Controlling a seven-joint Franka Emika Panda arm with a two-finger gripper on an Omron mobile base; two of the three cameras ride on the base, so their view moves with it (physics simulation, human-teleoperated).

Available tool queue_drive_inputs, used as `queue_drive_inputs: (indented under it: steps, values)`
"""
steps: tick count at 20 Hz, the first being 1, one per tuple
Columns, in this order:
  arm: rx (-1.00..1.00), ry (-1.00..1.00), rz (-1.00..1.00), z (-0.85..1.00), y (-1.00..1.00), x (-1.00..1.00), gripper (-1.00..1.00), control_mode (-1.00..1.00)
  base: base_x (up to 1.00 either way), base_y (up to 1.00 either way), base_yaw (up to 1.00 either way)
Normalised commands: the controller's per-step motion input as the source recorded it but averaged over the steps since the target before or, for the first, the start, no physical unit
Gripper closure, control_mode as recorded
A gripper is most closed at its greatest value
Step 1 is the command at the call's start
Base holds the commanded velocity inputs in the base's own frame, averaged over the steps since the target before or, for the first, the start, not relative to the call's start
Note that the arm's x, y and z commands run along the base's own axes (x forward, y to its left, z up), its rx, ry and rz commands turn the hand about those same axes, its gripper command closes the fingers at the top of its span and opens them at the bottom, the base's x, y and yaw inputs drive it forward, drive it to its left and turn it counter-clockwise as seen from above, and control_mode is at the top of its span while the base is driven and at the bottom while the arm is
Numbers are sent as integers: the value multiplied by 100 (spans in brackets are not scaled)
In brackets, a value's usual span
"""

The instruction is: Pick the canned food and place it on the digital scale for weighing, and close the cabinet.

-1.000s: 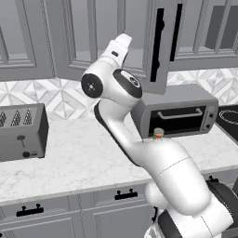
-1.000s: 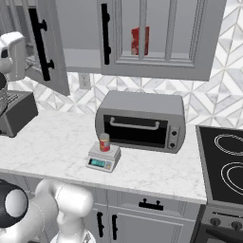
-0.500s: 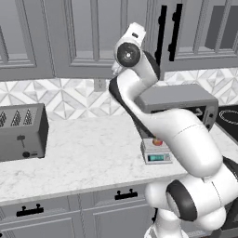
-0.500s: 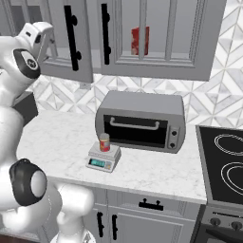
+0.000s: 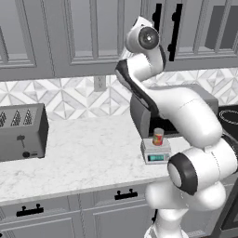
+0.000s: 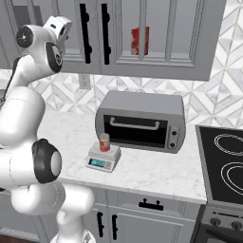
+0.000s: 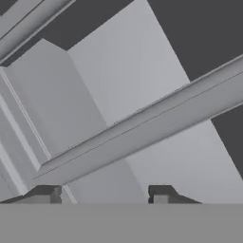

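Red-labelled, the can [image 5: 158,136] is seen upright on the scale [image 6: 103,157], just before the oven [image 6: 141,121] on the marble desk [image 5: 88,155]; weighing is judged done; closing the cabinet [image 6: 90,34] is judged the step in hand. The hand [image 7: 105,194] is raised close to grey panelling, its fingers apart, nothing held; a final push on the door is judged needed, though whether it is fully shut cannot be told. Grey cabinets, patterned tiles, a toaster [image 5: 21,131] and a stove [image 6: 223,163] make up the room.

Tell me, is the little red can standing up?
Yes, upright: the little red can stands on the flat grey scale, tan top upward.
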Motion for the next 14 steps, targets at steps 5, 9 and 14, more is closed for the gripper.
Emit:
queue_drive_inputs:
  steps: [5, 9, 14]
  values:
    - [0, 16, 9, -35, -17, 100, -100, -100, 0, 0, 0]
    - [-1, -8, 9, -61, -4, 54, -100, -100, 0, 0, 0]
    - [-9, -69, 15, -100, 7, -29, -100, -100, 0, 0, 0]
